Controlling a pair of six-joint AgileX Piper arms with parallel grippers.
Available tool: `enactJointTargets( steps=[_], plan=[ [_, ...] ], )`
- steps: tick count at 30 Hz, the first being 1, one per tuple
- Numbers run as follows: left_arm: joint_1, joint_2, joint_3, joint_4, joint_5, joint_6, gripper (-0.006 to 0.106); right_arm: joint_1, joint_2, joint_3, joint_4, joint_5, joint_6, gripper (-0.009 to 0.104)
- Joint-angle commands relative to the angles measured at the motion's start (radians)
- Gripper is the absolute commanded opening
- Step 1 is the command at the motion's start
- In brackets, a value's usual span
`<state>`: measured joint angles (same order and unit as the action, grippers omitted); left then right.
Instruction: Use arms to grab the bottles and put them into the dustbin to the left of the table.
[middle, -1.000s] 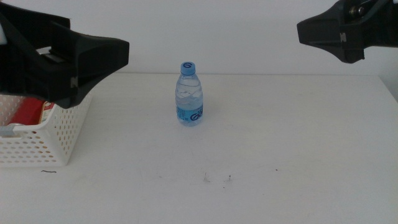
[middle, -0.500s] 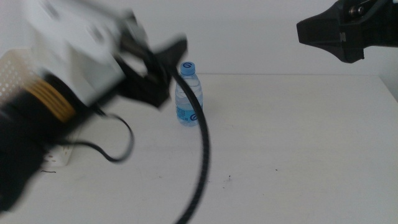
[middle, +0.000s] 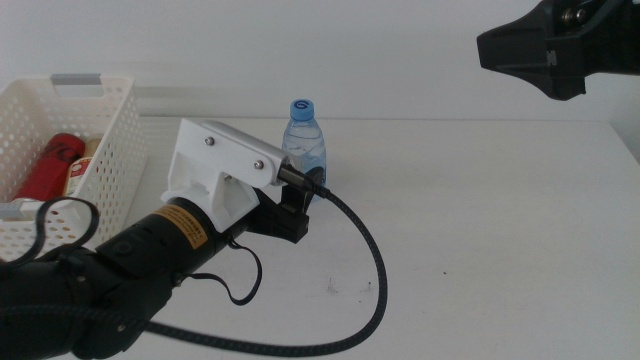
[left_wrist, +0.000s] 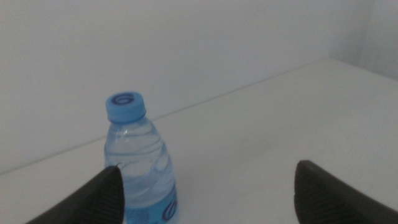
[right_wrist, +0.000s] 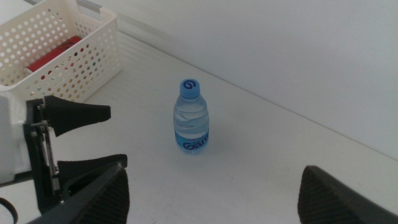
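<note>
Swung in from the basket side since half a second ago, now lined up low just short of the water bottle (middle: 305, 150), white housing and black cable trailing behind: the left pincer (right_wrist: 84, 140). Spread wide, one jaw tip just beside the bottle's label in the left wrist view, the other well off to the far side. Standing upright near the back of the tabletop (middle: 480, 220), blue cap on, touched by nothing.

Best done by shifting sideways first, so that the bottle sits midway between the jaws rather than against one of them; otherwise a likely knock-over, light and tall as it looks. Then forward, closing on the labelled body, below the shoulder, for a firmer hold than near the cap.

Already lying in the white dustbin (middle: 118, 120) at the left: the red can (middle: 47, 165). Parked high at the right, wide open too, out of the way: the right pincer (middle: 545, 55).
</note>
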<state>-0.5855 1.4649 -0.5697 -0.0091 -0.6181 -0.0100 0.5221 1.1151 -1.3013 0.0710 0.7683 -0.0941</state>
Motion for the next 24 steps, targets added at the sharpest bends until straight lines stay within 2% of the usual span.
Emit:
enactJointTargets(
  steps=[1, 8, 14, 19, 24],
  plan=[
    [0.008, 0.021, 0.001, -0.010, -0.022, 0.017, 0.094, 0.003, -0.003, -0.007, -0.004, -0.009, -0.007, 0.079],
    [0.047, 0.156, 0.001, -0.043, -0.117, -0.001, 0.094, 0.003, -0.003, -0.007, 0.006, -0.009, -0.007, 0.079],
    [0.089, 0.392, -0.026, -0.022, -0.476, -0.051, 0.094, 0.003, -0.003, -0.007, 0.008, -0.009, -0.007, 0.079],
    [0.119, 0.524, -0.132, 0.062, -0.483, -0.073, 0.094, 0.003, -0.003, -0.007, 0.008, -0.009, -0.007, 0.079],
    [0.126, 0.611, -0.259, 0.064, -0.409, -0.073, 0.094, 0.003, -0.003, -0.007, 0.008, -0.009, -0.007, 0.079]
  ],
)
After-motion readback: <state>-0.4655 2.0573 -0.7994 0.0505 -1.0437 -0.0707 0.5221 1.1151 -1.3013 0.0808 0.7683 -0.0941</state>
